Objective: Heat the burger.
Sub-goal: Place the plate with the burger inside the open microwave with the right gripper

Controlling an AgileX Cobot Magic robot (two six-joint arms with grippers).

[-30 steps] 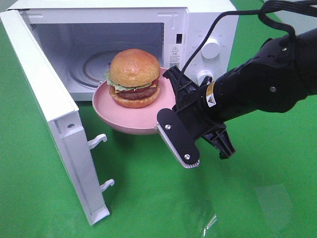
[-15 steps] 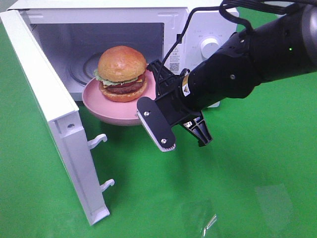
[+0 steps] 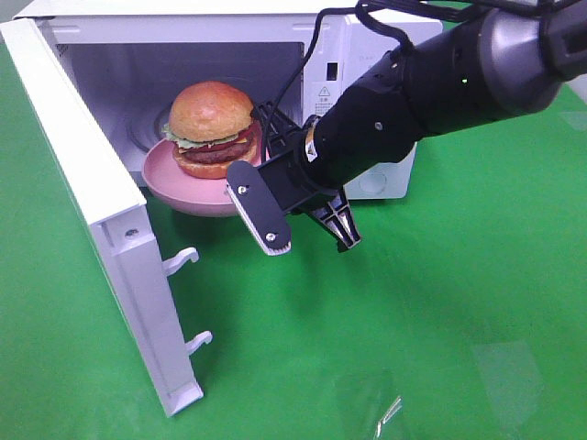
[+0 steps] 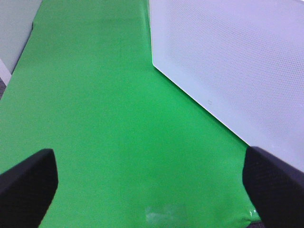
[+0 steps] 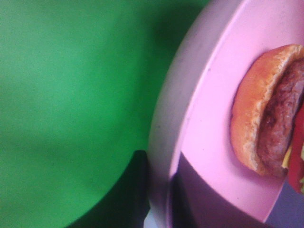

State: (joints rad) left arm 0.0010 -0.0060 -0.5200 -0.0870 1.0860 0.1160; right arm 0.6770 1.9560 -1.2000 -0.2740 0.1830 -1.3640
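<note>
High view: burger [image 3: 211,124] stands upright on the pink plate [image 3: 174,179], bun crown up, stack axis close to vertical, layers facing the camera; it sits left of the plate's centre; plate and burger are at the mouth of the microwave [image 3: 367,50], back half inside the cavity, front rim hanging over the sill; whether the plate touches the cavity floor, cannot tell. Door [image 3: 83,183] is swung wide to the left. Right gripper [image 3: 255,174] pinches the plate's right rim, one finger above and one below; the arm crosses in front of the control panel.

Against the earlier frames: a second ago the plate hung in front of the microwave, further right and nearer the camera; half a second ago it was partway; now it is further left and deeper in; the burger keeps its upright pose; the knobs, seen before, are now covered by the arm; the door has not moved.

Left wrist view: left gripper [image 4: 152,190] spread wide, nothing between the tips; green cloth [image 4: 95,118] below; a white dotted panel [image 4: 228,61] to one side.

Right wrist view: dark fingers [image 5: 135,190] clamp either side of the plate's rim [image 5: 164,142]; burger's lower bun and patty [image 5: 266,123] rest on the pink surface, apart from the fingers.
</note>
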